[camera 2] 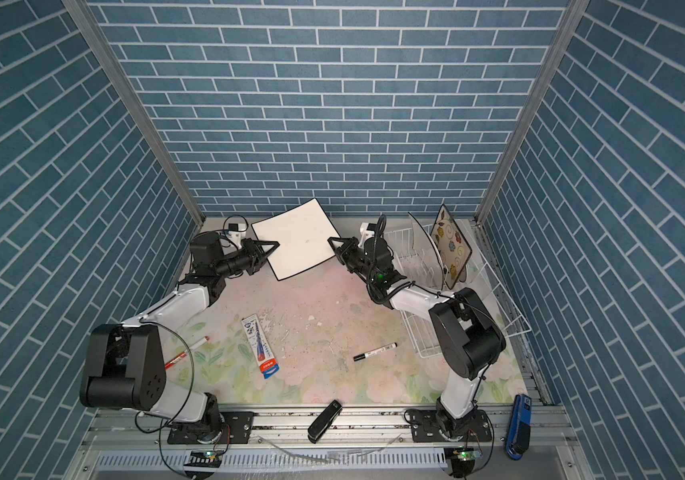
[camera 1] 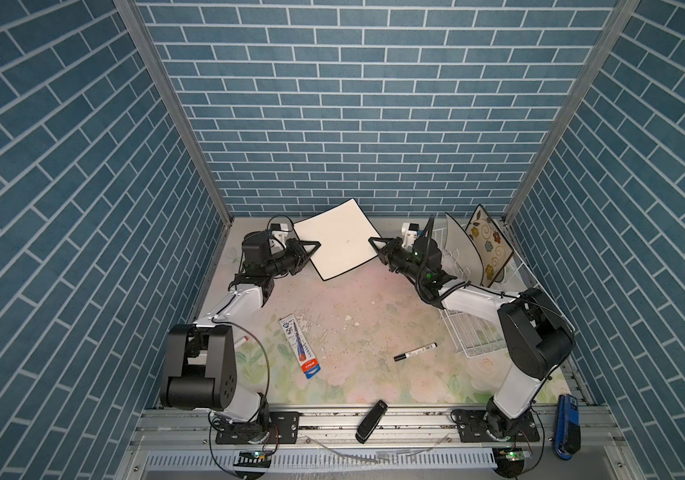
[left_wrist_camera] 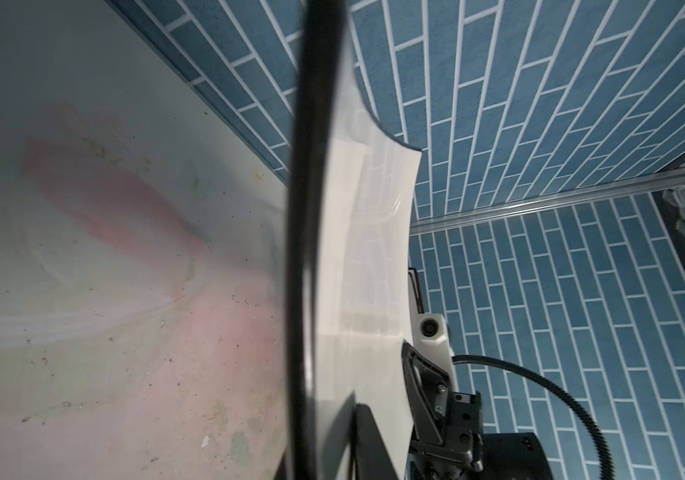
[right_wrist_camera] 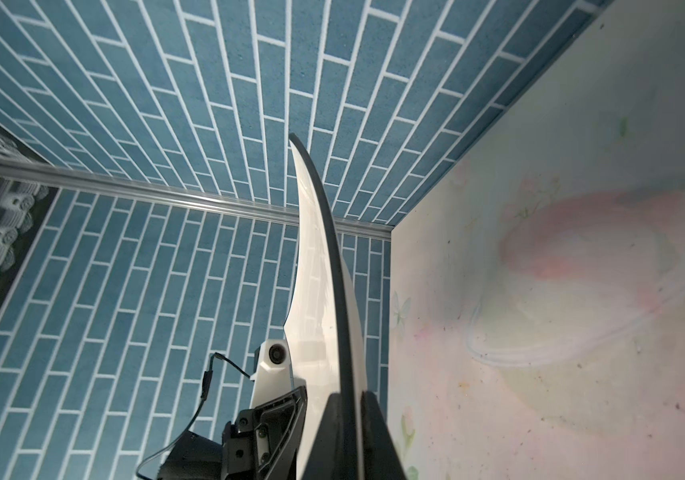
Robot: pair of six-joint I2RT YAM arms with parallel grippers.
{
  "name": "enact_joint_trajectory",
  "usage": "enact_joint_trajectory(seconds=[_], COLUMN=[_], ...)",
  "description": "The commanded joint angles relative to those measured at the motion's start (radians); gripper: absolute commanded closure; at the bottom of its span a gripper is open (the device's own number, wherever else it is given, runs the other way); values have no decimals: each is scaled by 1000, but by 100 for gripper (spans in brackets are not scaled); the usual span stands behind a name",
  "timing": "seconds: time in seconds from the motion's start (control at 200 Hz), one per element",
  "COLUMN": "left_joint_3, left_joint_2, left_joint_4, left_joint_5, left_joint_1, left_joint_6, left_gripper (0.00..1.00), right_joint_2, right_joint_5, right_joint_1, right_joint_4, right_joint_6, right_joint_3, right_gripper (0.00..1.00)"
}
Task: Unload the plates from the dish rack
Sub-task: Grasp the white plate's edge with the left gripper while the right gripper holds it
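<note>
Clamped by left gripper on its left edge: plain white black-rimmed square plate, raised over pale floral tabletop; clamped likewise at right by right gripper, clear of white wire dish rack. Could slip or crack if tugged in opposite directions.

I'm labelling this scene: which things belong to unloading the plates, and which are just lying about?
Job: white square plate, gripped by left gripper and right gripper; another square plate and flowered plate, standing in the dish rack.
Lying about: pen packet, black marker, red pen, black stapler, blue stapler.
</note>
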Motion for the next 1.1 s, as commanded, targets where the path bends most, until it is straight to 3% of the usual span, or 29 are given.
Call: enact_joint_trajectory(seconds=[0.0,0.04,0.115,0.185,0.545,1.095], left_joint_3=[5,7,10,8,6,-54], left_joint_2=[-15,-16,-18,-24,-80,-164], left_joint_4=[13,14,13,26,224,226], left_joint_5=[-1,2,-3,-13,-4,-42], left_joint_1=[-5,-5,-5,-4,10,136], left_joint_6=[54,53,45,34,-162,-186], left_gripper=[100,100,100,100,100,100], right_joint_2=[-25,-19,-8,-2,-40,-74], right_joint_5=[-62,-72,-73,-70,-30,-27], right_joint_1=[10,10,7,8,8,3], right_joint_4=[231,247,289,317,299,256], right_joint_6=[53,58,73,90,93,109], right_joint_3=[96,99,93,82,9,-46], right_gripper=[100,100,64,46,2,1])
